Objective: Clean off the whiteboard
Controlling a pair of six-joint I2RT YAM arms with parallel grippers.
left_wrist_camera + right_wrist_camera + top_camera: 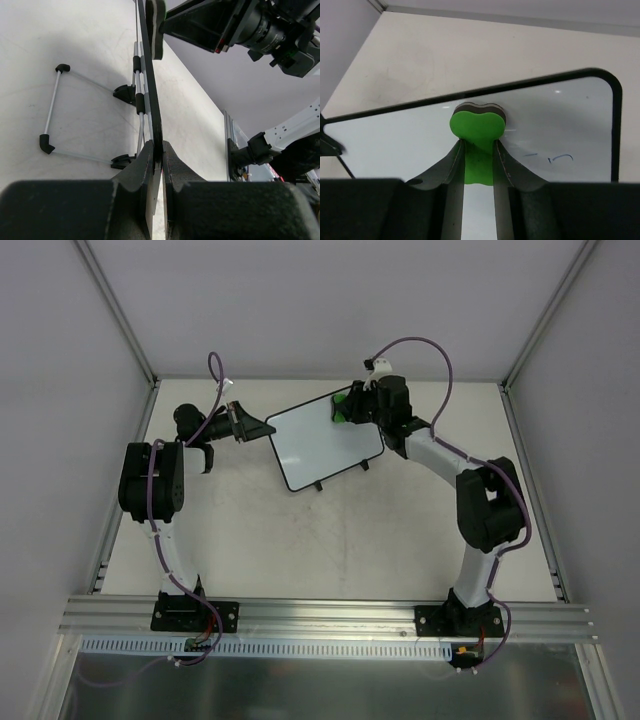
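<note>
Since the right jaws are clamped on the green eraser (477, 125), whose dark felt face presses against the whiteboard (395, 140) just ahead of them, the stroke to make, I judge, is a sideways sweep toward the faint blue marks (560, 159) right of the jaws (felt kept flat, pressure even, no tipping onto an edge). The eraser looks like soft foam, lobed rather like a heart. The board is glossy white, with a thin black frame and a rounded corner. The left jaws are closed on the board's frame edge, bracing it against that push, and its wire stand (52, 107), tipped in black rubber, lies to their left. Beyond both spreads the matte, faintly scuffed counter (445, 55).
</note>
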